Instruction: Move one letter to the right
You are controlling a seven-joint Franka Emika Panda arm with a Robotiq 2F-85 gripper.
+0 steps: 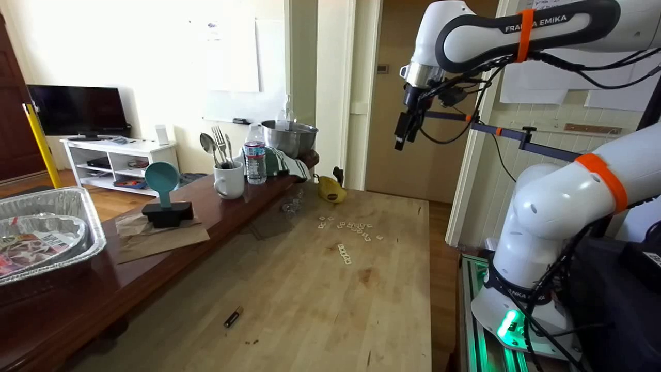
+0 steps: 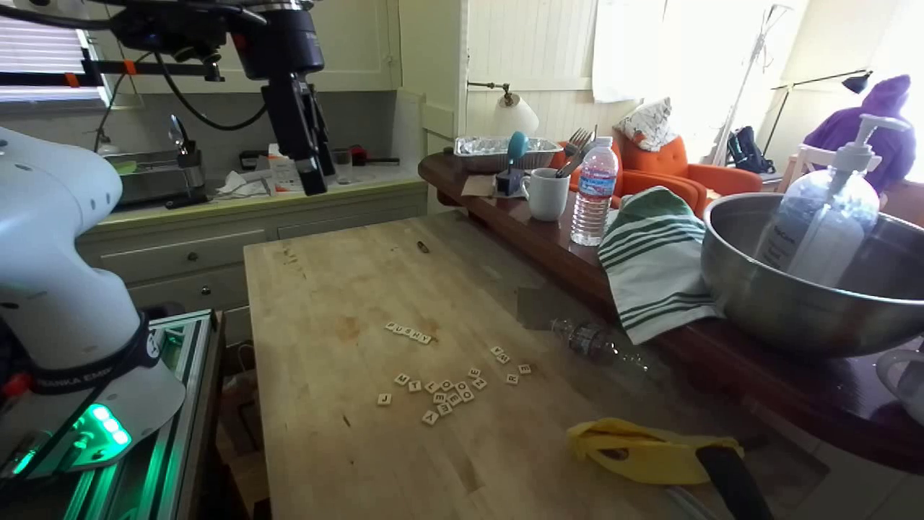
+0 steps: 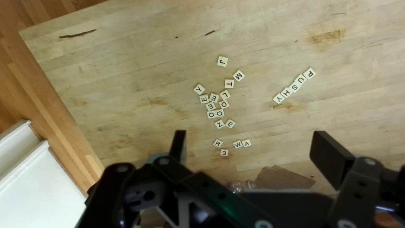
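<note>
Several small cream letter tiles lie flat on the wooden table (image 3: pixel 142 63). A slanted row reading PUSHY (image 3: pixel 294 85) lies on the right in the wrist view; the row (image 2: pixel 408 332) also shows in an exterior view. A looser cluster, with a J tile (image 3: pixel 222 61) at its upper end and an M tile (image 3: pixel 238 75) near it, lies in the middle. W and A tiles (image 3: pixel 242 143), an R tile (image 3: pixel 218 143) and an E tile (image 3: pixel 224 152) lie lower. My gripper (image 3: pixel 250 134) is open and empty. In both exterior views it hangs high above the table (image 1: pixel 404 139) (image 2: pixel 317 179).
A raised dark wood ledge (image 1: pixel 150 276) runs along the table, bearing a mug (image 1: pixel 229 181), a water bottle (image 1: pixel 255 155) and a metal bowl (image 2: pixel 816 303). A clear bottle (image 2: pixel 588 339), a yellow bag (image 2: pixel 650 451) and a small dark cylinder (image 1: pixel 233 317) lie on the table.
</note>
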